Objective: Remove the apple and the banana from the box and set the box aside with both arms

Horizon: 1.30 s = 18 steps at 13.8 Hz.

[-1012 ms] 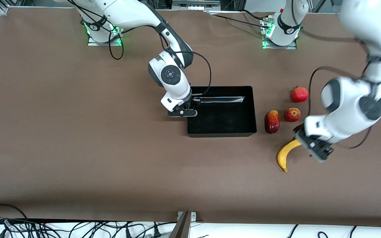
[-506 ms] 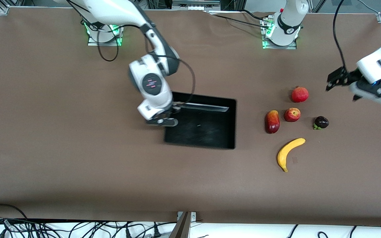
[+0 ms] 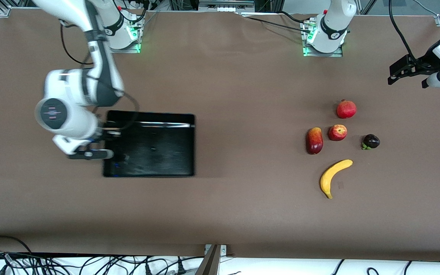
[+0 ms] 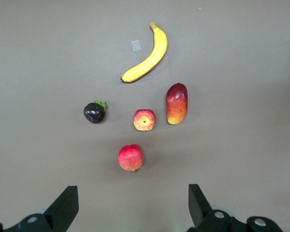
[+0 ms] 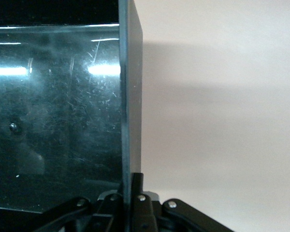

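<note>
The glossy black box [image 3: 149,143] is held up in the air above the table toward the right arm's end. My right gripper [image 3: 104,144] is shut on the box's end wall [image 5: 130,96], one finger on each side of it. The yellow banana [image 3: 334,177] and the small red apple [image 3: 337,132] lie toward the left arm's end; both also show in the left wrist view, the banana [image 4: 147,55] and the apple [image 4: 144,120]. My left gripper [image 3: 400,71] is open and empty, up in the air above the table beside the fruits.
A red pomegranate [image 3: 346,109], an oblong dark-red fruit [image 3: 314,140] and a small dark purple fruit [image 3: 371,141] lie around the apple. Both arm bases stand along the table's edge farthest from the front camera. Cables hang off the nearest edge.
My right gripper has lifted and carried the box toward the right arm's end of the table. My left gripper has risen and drawn away from the fruits, uncovering the dark purple fruit.
</note>
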Tool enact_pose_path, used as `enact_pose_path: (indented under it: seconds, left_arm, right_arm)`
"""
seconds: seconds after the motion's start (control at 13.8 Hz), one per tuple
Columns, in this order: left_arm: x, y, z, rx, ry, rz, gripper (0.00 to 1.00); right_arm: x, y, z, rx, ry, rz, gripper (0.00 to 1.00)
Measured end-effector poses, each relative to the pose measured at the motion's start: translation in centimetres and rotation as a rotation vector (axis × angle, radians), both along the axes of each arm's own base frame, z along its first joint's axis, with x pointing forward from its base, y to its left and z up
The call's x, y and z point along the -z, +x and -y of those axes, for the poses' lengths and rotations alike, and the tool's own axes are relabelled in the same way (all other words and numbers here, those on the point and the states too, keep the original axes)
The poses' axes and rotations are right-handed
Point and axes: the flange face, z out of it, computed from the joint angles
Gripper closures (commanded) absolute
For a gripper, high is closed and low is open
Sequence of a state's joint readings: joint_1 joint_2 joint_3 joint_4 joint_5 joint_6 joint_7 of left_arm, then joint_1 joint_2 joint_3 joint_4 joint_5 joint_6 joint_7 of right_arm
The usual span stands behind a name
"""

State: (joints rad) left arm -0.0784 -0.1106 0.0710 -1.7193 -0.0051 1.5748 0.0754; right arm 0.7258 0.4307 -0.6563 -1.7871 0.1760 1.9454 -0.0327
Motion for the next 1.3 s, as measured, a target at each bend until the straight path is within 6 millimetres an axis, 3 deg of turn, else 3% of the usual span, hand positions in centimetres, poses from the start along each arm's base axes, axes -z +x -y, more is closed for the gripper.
enact_pose_path:
  seconds: [0.22, 0.29, 0.36, 0.51, 0.65, 0.87, 1.08, 1.16, 1.3]
  left_arm:
    - [-0.2, 0.0, -0.2, -0.022, 0.000, 0.003, 0.00]
    - [-0.4, 0.1, -0.5, -0.029, 0.000, 0.008, 0.00]
    - [-0.6, 0.1, -0.8, -0.035, 0.000, 0.013, 0.00]
    - [-0.8, 0.3, -1.2, -0.044, 0.000, 0.017, 0.00]
    - [-1.1, 0.8, -1.7, -0.055, 0.002, 0.026, 0.00]
    - [-2.1, 1.1, -2.5, -0.069, 0.003, 0.047, 0.00]
    - [-2.5, 1.3, -2.8, -0.075, 0.003, 0.057, 0.00]
    - [-2.5, 1.5, -3.1, -0.080, 0.004, 0.058, 0.00]
    - [-2.5, 1.6, -3.7, -0.091, 0.005, 0.059, 0.00]
  right_arm:
    - [3.5, -1.8, 8.6, 0.014, 0.013, -0.068, 1.00]
    - [4.5, -2.5, 10.6, 0.028, 0.019, -0.085, 0.47]
    - [5.1, -3.1, 12.1, 0.039, 0.026, -0.100, 0.00]
    - [5.0, -3.3, 13.0, 0.044, 0.034, -0.104, 0.00]
    - [2.5, -3.0, 12.8, 0.047, 0.060, -0.116, 0.00]
    - [-5.6, -1.5, 12.9, 0.046, 0.099, -0.087, 0.00]
    - [-14.7, -0.7, 11.2, 0.011, 0.123, -0.083, 0.00]
    - [-16.5, -0.6, 10.3, -0.005, 0.128, -0.085, 0.00]
    - [-17.9, -0.4, 9.3, -0.034, 0.160, -0.082, 0.00]
